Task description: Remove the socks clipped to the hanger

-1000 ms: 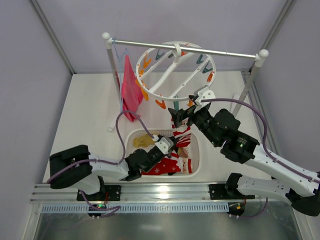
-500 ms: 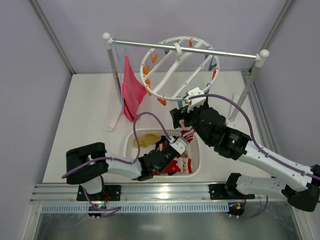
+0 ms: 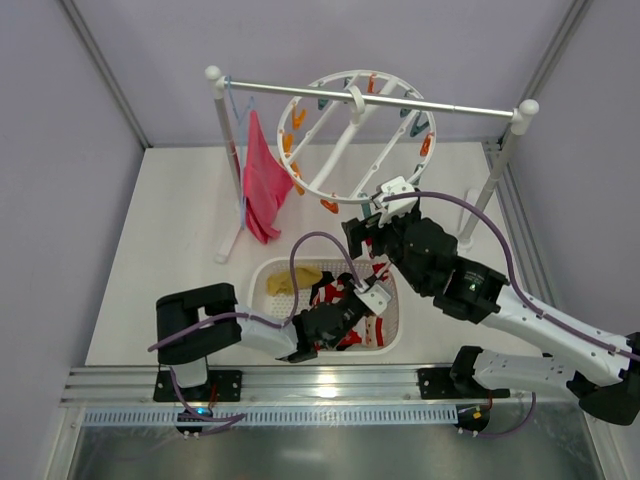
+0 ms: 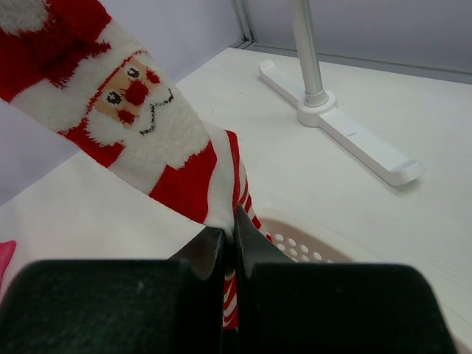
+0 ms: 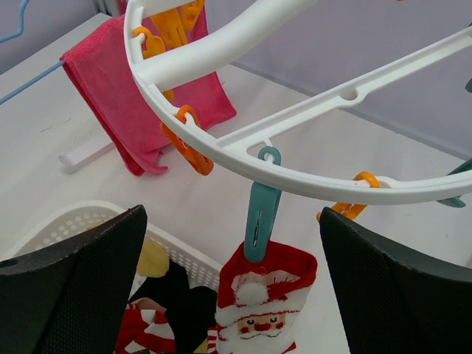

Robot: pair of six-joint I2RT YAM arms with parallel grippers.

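Observation:
The white ring hanger (image 3: 345,140) hangs tilted from the rack's rail. In the right wrist view a teal clip (image 5: 259,206) on the ring (image 5: 243,158) holds a red-and-white Santa sock (image 5: 258,313). My right gripper (image 5: 232,221) is open, its fingers wide on either side of that clip, touching nothing; in the top view it (image 3: 362,232) is just below the ring. My left gripper (image 4: 234,225) is shut on the lower end of the Santa sock (image 4: 125,103), which stretches up and to the left. In the top view it (image 3: 365,297) is over the basket.
A white perforated basket (image 3: 262,300) holds yellow (image 5: 151,258), black (image 5: 177,295) and striped (image 5: 140,328) socks. A magenta cloth (image 3: 262,185) hangs on the rack's left post. The rack's right post (image 3: 500,165) and foot (image 4: 346,136) stand close by.
The hanger ring has swung up and back to a steeper tilt. My left gripper has moved a little right over the basket, still shut on the sock. My right gripper has shifted slightly down.

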